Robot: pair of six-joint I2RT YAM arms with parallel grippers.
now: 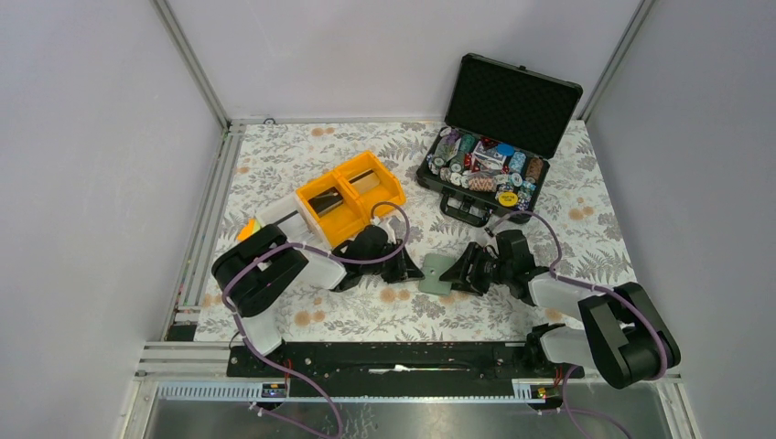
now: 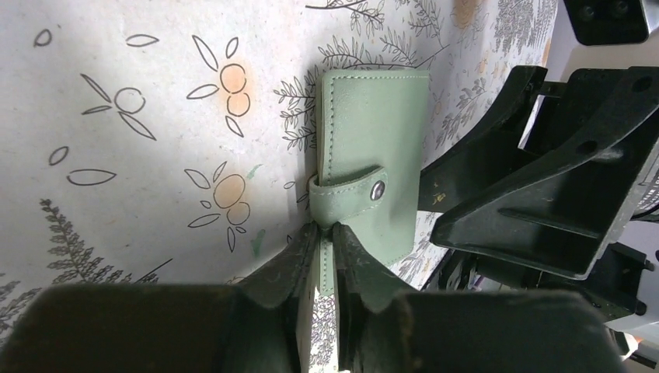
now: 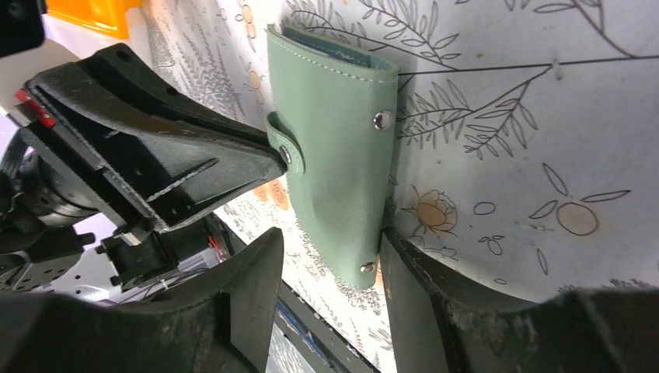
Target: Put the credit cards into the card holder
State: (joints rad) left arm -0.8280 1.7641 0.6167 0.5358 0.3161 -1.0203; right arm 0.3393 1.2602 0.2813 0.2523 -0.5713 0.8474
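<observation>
The right hand (image 3: 330, 242) straddles the closed green card holder (image 3: 334, 132).

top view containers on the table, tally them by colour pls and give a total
yellow bins: 2
white bin: 1 (partly hidden)
black case: 1
green card holder: 1
total: 5

I appear to be running a robotics lab cell: plain grey wall panels (image 1: 91, 137), aluminium framing (image 1: 189, 59), floral-covered table (image 1: 412, 315).
</observation>
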